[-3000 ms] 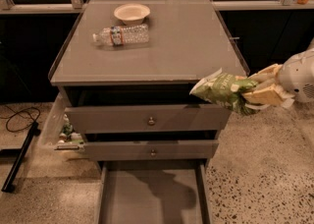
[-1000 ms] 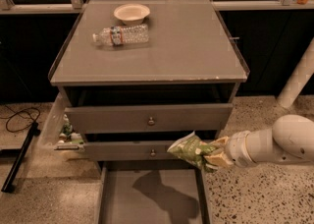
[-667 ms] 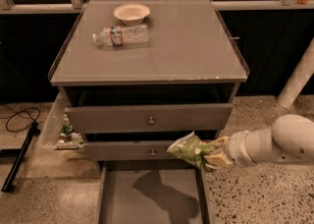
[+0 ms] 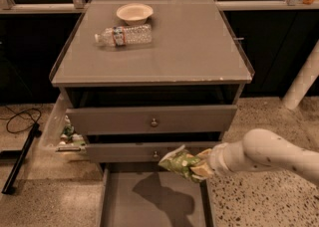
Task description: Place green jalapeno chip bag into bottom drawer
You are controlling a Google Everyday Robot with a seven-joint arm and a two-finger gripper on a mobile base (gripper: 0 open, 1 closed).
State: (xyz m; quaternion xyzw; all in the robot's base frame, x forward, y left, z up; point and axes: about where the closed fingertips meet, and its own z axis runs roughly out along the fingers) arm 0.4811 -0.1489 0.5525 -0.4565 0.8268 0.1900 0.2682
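Below and left of the gripper (image 4: 201,168), the bottom drawer (image 4: 124,206) stands pulled open. Its fingers pinch the green jalapeno chip bag (image 4: 177,161), which juts leftward from them, held above the drawer's right side.

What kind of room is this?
Probably an indoor test or office area: a grey drawer cabinet on speckled floor, loose cable. The gripper holds the green jalapeno chip bag over the bottom drawer.

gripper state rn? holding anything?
Gripper: closed on the green jalapeno chip bag, held above the open bottom drawer near its right side.
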